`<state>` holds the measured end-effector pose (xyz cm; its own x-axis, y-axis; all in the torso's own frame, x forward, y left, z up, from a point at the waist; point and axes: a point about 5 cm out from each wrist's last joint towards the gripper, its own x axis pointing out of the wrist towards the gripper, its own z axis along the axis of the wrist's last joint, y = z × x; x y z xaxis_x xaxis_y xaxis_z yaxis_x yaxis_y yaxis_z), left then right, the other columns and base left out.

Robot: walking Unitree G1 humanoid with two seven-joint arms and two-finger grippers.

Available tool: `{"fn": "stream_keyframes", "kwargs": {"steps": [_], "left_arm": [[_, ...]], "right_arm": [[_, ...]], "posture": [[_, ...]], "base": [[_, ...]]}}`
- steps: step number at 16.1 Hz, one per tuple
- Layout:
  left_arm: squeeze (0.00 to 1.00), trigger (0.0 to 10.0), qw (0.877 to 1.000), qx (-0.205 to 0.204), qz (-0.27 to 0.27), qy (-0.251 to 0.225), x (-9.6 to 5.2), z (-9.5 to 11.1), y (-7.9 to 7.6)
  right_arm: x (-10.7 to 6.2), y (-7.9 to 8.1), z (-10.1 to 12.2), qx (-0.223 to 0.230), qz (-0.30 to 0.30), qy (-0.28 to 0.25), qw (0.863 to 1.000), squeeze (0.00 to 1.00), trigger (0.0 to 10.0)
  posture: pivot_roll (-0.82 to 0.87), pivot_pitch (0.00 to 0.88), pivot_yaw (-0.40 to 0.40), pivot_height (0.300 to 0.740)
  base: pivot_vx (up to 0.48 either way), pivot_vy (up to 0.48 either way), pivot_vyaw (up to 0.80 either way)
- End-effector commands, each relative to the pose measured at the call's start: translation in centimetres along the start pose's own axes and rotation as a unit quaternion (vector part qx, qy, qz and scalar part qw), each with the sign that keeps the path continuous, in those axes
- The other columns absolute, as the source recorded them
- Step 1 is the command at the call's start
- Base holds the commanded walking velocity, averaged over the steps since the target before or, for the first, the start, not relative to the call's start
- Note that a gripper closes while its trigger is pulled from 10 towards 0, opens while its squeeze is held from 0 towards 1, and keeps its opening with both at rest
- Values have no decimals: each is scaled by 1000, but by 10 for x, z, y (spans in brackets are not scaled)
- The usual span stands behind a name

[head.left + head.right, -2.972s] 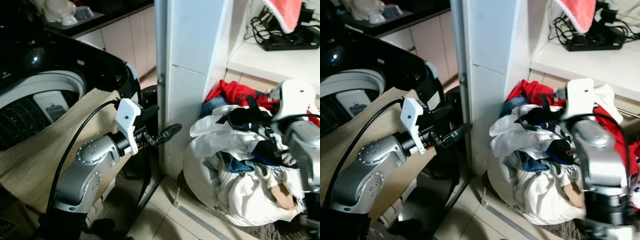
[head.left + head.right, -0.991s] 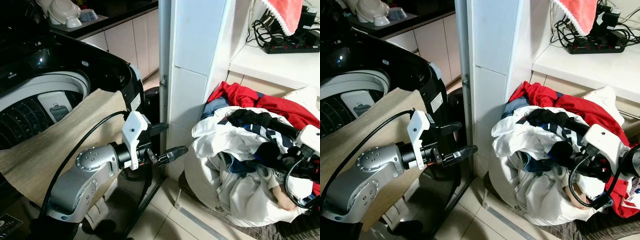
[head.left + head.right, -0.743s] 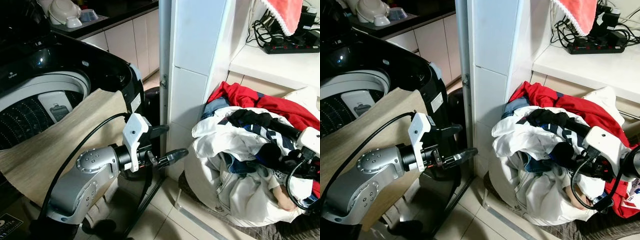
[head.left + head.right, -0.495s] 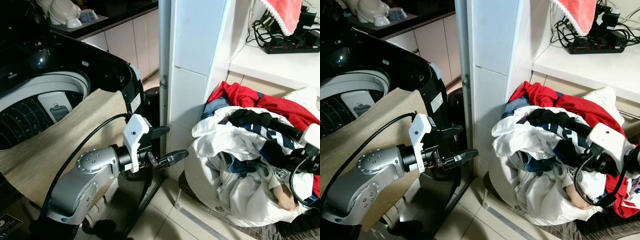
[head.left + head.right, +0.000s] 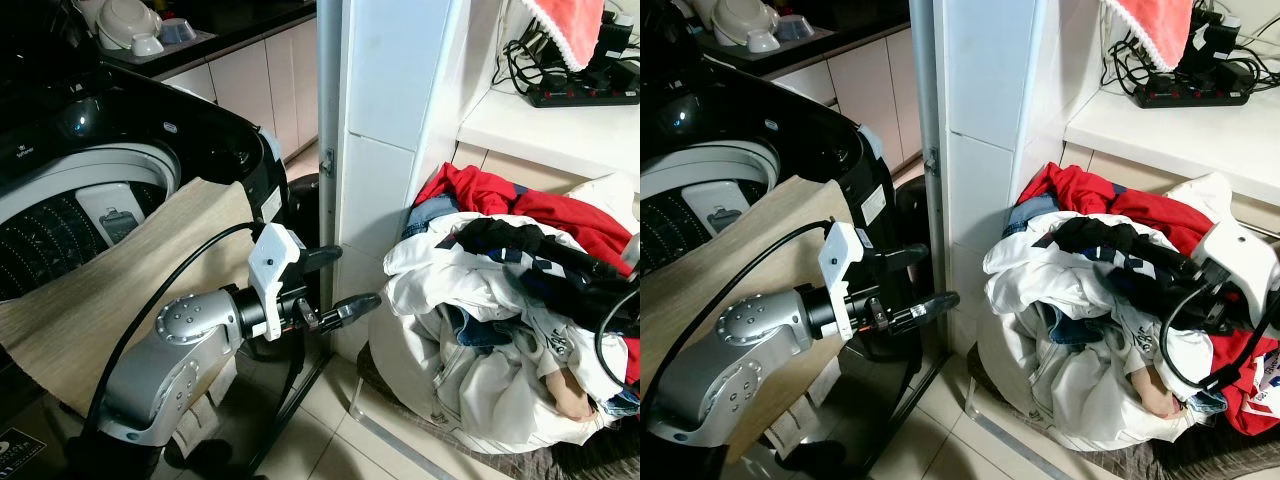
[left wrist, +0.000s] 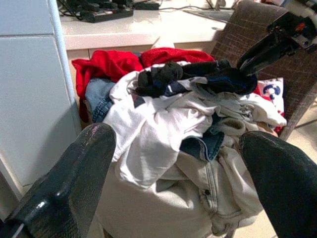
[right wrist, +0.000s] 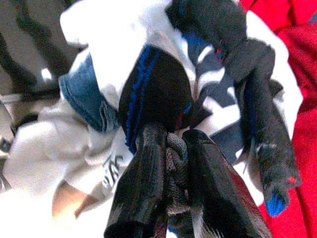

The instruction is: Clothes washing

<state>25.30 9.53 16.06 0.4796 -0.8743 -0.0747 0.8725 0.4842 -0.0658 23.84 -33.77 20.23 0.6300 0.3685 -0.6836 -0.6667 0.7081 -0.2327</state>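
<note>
Right gripper (image 7: 171, 148) at 3 o'clock edge of scene, fingers pinching dark knitted garment (image 7: 158, 94) with blue stripes, atop laundry pile (image 5: 1080, 330). Pile heaped on chair at 4 o'clock: white shirts, denim, red cloth (image 5: 480, 190) behind. Left gripper (image 5: 345, 285) held out mid-air at centre, fingers spread wide, nothing between them, pointing toward pile, just beside white tiled pillar (image 5: 385, 130). Top-load washing machine (image 5: 90, 200) at 9 o'clock, lid up, beige cloth (image 5: 110, 290) draped over front rim. Power strip (image 5: 1185, 95) on white ledge at 1 o'clock.
</note>
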Motion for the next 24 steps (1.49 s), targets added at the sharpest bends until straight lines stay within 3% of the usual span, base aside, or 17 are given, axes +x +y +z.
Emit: {"fn": "stream_keyframes", "kwargs": {"steps": [1, 2, 4, 6, 7, 8, 10, 11, 12, 14, 17, 18, 19, 20, 24], "left_arm": [[0, 10000, 1000, 13, 26, -11, 0, 6, 7], [0, 10000, 998, 7, 47, -30, 4, 11, 11], [0, 10000, 997, 2, 65, -47, 9, 16, 12], [0, 10000, 991, -22, 99, -86, 22, 28, 16], [0, 10000, 988, -34, 111, -103, 25, 32, 18], [1000, 10000, 982, -66, 123, -126, 30, 37, 21], [1000, 10000, 979, -91, 95, -155, 41, 45, 17], [1000, 10000, 979, -92, 87, -160, 43, 47, 15], [1000, 10000, 977, -87, 69, -183, 47, 53, 11], [1000, 10000, 971, -100, 50, -210, 49, 58, 7], [1000, 10000, 964, -127, 24, -231, 51, 62, 1], [1000, 10000, 964, -126, 24, -231, 51, 62, 1], [808, 10000, 963, -133, 9, -235, 53, 64, -2], [0, 10000, 961, -137, 0, -240, 54, 65, -4], [0, 10000, 956, -142, -34, -256, 58, 69, -11]], "right_arm": [[-9, -2, 19, 0, -3, -58, 998, 0, 0], [-18, -2, 35, 13, -2, -124, 992, 0, 0], [-24, -4, 49, 20, -14, -184, 983, 0, 0], [-13, -5, 76, 63, -43, -302, 950, 0, 0], [-6, -1, 83, 77, -36, -324, 942, 0, 0], [4, 7, 92, 101, -21, -357, 928, 0, 0], [24, 22, 111, 164, 14, -425, 890, 0, 0], [27, 25, 115, 177, 23, -438, 881, 0, 0], [32, 36, 127, 209, 64, -473, 854, 0, 0], [33, 49, 140, 244, 115, -512, 816, 0, 0], [29, 66, 153, 272, 182, -546, 771, 0, 0], [29, 67, 154, 276, 188, -549, 767, 0, 0], [29, 72, 155, 282, 195, -545, 765, 0, 0], [30, 75, 155, 285, 201, -542, 765, 0, 0], [32, 85, 158, 294, 221, -534, 762, 0, 0]], "posture": [[-112, 0, 51, 740], [-113, 0, 51, 740], [-115, 0, 51, 740], [-120, 0, 55, 740], [-120, 0, 55, 740], [-121, 0, 56, 740], [-124, 0, 55, 740], [-125, 0, 53, 740], [-127, 0, 47, 740], [-128, 0, 39, 740], [-128, 0, 36, 740], [-129, 0, 37, 740], [-131, 0, 40, 740], [-133, 0, 41, 740], [-136, 0, 44, 740]], "base": [[0, 0, 0], [0, 0, 0], [0, 0, 0], [0, 0, 0], [0, 0, 0], [0, 0, 0], [0, 0, 0], [0, 0, 0], [0, 0, 0], [0, 0, 0], [0, 0, 0], [0, 0, 0], [0, 0, 0], [0, 0, 0], [0, 0, 0]]}}
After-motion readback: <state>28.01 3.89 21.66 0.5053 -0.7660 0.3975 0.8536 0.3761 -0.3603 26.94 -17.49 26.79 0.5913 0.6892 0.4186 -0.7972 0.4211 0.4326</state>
